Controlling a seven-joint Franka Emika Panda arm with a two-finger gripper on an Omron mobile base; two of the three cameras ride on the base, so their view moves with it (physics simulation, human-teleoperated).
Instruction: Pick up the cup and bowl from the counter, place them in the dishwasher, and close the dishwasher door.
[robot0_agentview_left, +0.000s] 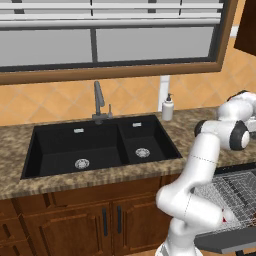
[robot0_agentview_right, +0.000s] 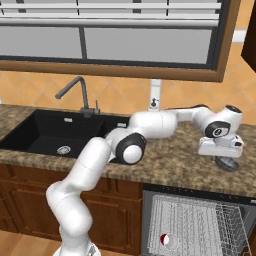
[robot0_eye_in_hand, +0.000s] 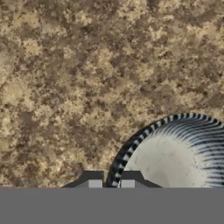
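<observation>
Pretty clearly a home kitchen, rendered rather than real. You've got a speckled granite counter (robot0_agentview_left: 100, 177) with a black double sink (robot0_agentview_left: 100, 145) sunk into it, a grey faucet (robot0_agentview_left: 99, 105) behind and a white soap dispenser (robot0_agentview_left: 168, 107) off to the side. Orange diagonal tiles (robot0_agentview_left: 50, 102) cover the wall under a big wood-framed window (robot0_agentview_left: 110, 40). Brown wooden cabinets (robot0_agentview_left: 75, 220) run below, and an open dishwasher (robot0_agentview_right: 195, 220) shows its wire rack.

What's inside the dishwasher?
In the dishwasher, a silver wire rack is pulled out. A small red-and-white round thing sits in it, maybe the cup. The rack's right end runs off the picture's edge, so that part can't be seen.
</observation>
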